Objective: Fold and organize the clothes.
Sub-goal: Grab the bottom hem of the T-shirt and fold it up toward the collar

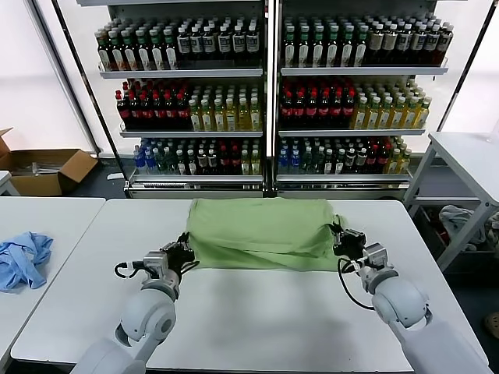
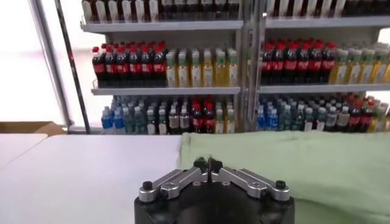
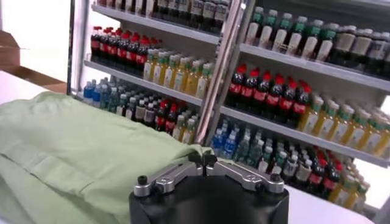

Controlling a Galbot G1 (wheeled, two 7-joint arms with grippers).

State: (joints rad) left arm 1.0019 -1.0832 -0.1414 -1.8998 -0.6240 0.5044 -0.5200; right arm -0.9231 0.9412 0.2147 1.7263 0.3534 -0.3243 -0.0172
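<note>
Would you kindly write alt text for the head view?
A light green shirt lies folded on a white table, the shut left gripper and right gripper pinching its side edges. Shelves of bottled drinks stand behind.

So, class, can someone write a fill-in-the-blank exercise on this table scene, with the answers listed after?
1. The light green cotton shirt lies on the white ___.
2. The left gripper is at the shirt's ___ edge.
3. The right gripper has its fingers ___.
4. The crumpled light blue garment lies on the robot's ___ side.

Missing words: table; left; shut; left
</note>
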